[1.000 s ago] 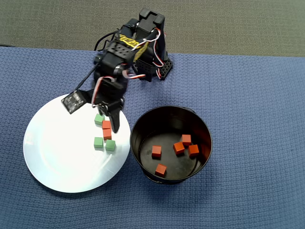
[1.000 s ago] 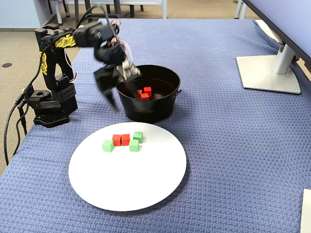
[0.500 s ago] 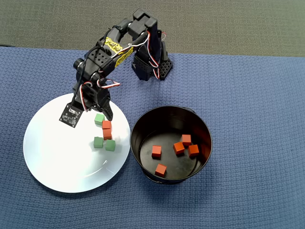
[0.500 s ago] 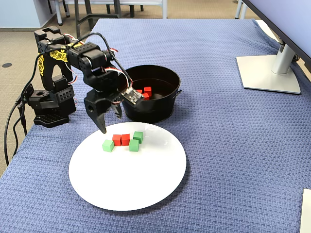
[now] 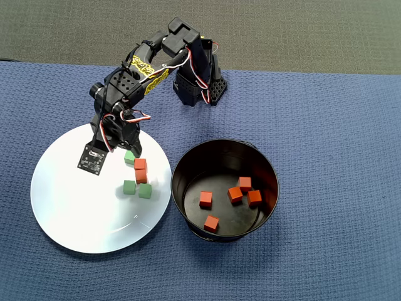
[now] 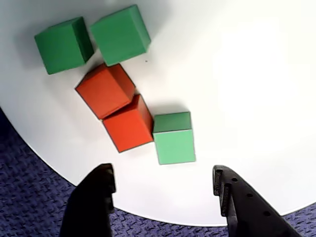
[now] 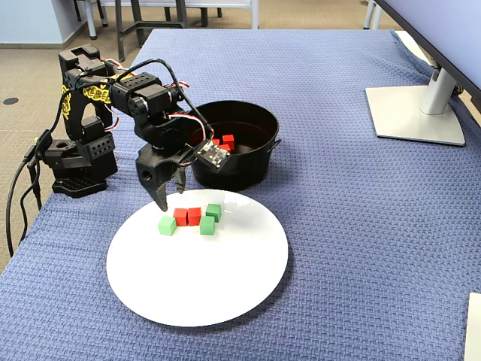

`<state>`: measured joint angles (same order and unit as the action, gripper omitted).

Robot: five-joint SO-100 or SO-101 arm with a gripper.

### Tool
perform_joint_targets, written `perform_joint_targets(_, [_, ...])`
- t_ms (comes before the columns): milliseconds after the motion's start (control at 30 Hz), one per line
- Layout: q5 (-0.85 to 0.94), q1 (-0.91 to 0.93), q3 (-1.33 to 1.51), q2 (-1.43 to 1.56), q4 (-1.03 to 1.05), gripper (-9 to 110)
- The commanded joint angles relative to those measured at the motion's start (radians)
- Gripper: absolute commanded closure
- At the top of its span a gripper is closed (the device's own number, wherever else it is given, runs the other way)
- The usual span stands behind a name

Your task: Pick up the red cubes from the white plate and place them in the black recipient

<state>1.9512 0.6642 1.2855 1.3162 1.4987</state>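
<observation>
An office or lab workspace: a table under a blue woven cloth (image 7: pixel 361 195), a monitor's grey stand (image 7: pixel 417 113) at the fixed view's right edge, chair legs (image 7: pixel 139 19) and beige carpet (image 7: pixel 30 71) beyond.

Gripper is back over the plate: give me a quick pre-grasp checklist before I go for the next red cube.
1. Gripper open and empty: ok.
2. Red cubes left on the white plate: ok, two, and, touching each other.
3. Clear grasp on the nearer red cube: not ok, a green cube sits against its side.
4. Fingers above the plate, not touching: ok in the fixed view.
5. Black recipient free to receive: ok, five red cubes inside.
</observation>
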Motion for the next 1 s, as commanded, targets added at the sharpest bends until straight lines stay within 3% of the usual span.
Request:
perform_joint_targets(0, [-0.021, -0.054, -0.029, 0.023, -0.015, 85])
perform_joint_targets(167, [-0.072, -0.087, -0.018, 0.034, -0.035, 79])
perform_joint_targets(533, [0.132, -0.055, 0.129, 0.071, -0.193, 76])
perform_joint_targets(967, [0.255, -0.038, 0.129, 0.038, -0.195, 77])
